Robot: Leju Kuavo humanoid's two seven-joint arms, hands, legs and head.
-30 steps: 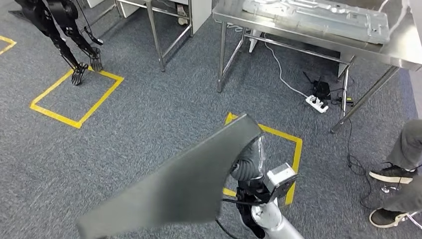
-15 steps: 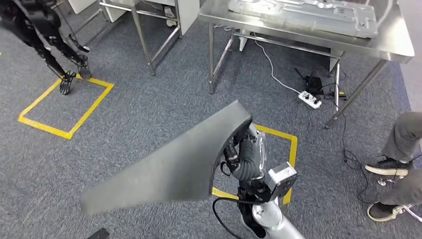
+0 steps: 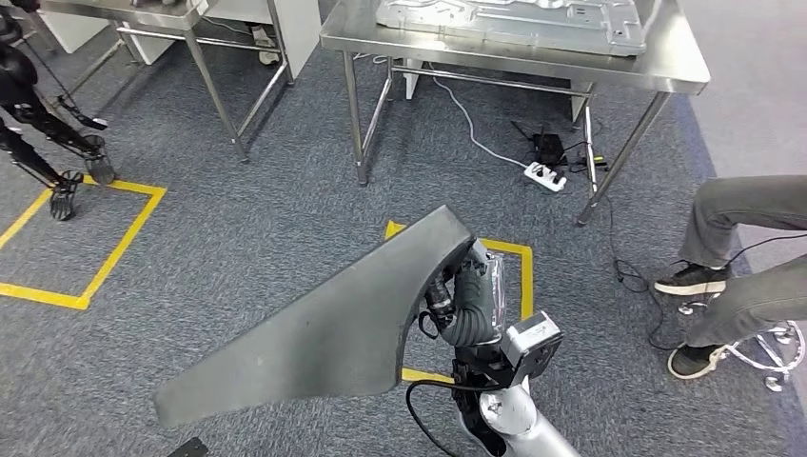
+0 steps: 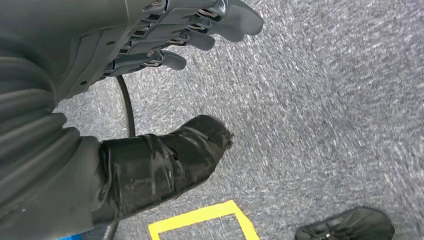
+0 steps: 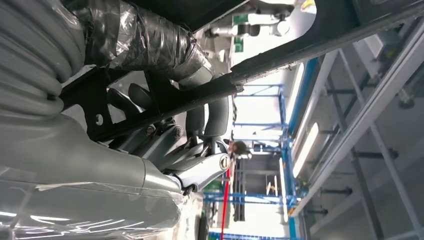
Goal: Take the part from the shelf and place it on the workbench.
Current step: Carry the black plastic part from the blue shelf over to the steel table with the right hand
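Overhead, right hand gripping dark grey part at its broad end, narrow tip slanting low across grey carpet. Left hand empty, fingers apart above carpet. Ahead, steel workbench carrying a metal panel. Seated person's legs beside it; power strip beneath.

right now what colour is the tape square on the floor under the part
Yellow tape square on grey carpet, clearest in the head view, partly hidden by the dark grey part.
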